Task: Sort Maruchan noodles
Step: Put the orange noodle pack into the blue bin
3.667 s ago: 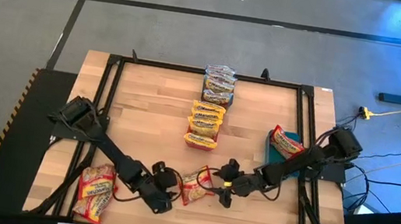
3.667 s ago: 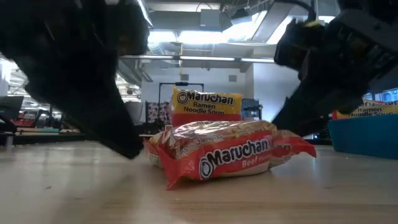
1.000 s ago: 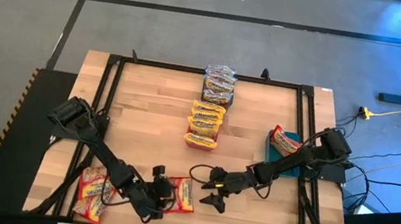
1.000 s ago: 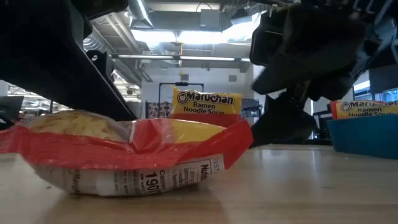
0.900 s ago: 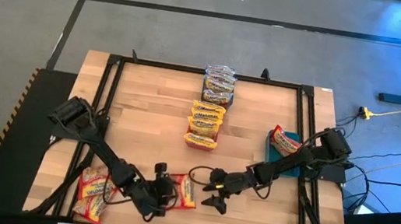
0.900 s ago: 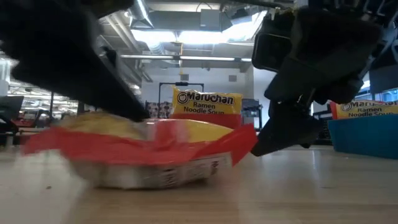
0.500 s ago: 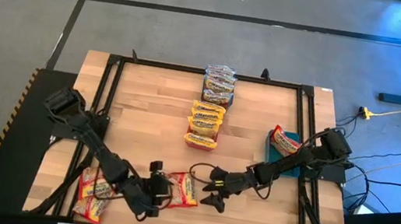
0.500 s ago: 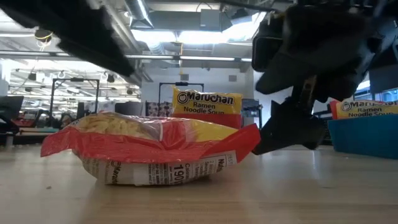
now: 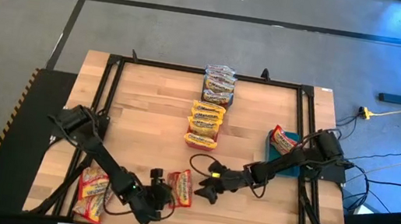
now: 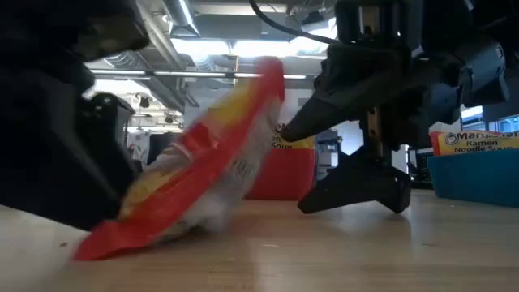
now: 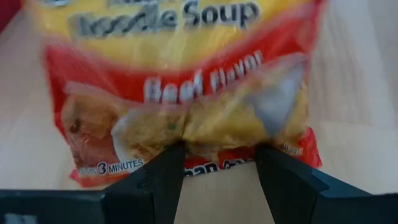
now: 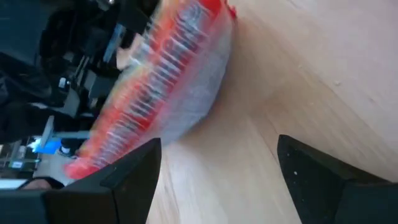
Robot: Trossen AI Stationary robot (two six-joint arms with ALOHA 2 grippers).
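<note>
My bench (image 9: 145, 112) is a pale wooden top inside a black frame. Down its middle, toward the far edge, a row of Maruchan noodles packets (image 9: 208, 119) stands in bins. By the right rail sits a teal bin (image 9: 278, 150) with one packet in it. At the near left corner more packets lie on the wood. Near the front centre, a red beef packet (image 9: 182, 189) rests tilted, one edge on the wood.
</note>
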